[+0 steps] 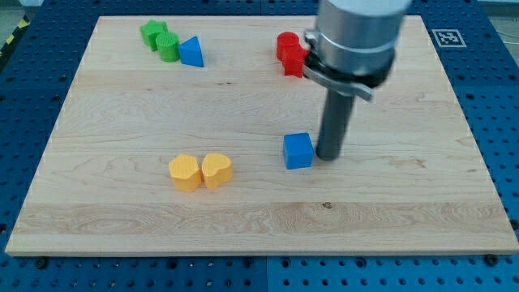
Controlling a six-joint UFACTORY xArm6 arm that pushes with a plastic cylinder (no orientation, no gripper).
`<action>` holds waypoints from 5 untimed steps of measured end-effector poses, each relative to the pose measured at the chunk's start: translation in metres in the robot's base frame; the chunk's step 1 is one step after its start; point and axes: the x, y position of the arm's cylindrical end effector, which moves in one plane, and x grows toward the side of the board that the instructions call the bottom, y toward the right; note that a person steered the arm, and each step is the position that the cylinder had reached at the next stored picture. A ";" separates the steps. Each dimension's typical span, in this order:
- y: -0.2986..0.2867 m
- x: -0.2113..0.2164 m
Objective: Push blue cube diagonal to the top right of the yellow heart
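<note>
Sitting near the board's centre, the blue cube (298,151) lies well to the view's right of the yellow heart (216,170) and only slightly above it; my tip (328,156) stands just beside the cube's right face, touching it or nearly so; which, the view does not settle; the rod grasps nothing, being a bare pusher with no jaws to clench or release. A 2nd yellow block (185,173), shape unclear, touches the heart on its left. Judgement: the push is in its positioning step; the cube is already right of the heart but not yet diagonal; the next move calls for keeping the tip at the cube's right side and pushing a little toward the view's left. Further out: 2 red blocks (290,53) partly behind the rod; 2 green blocks (160,40) and a blue triangle (192,52) at top left.
</note>
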 end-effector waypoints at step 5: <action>-0.028 0.008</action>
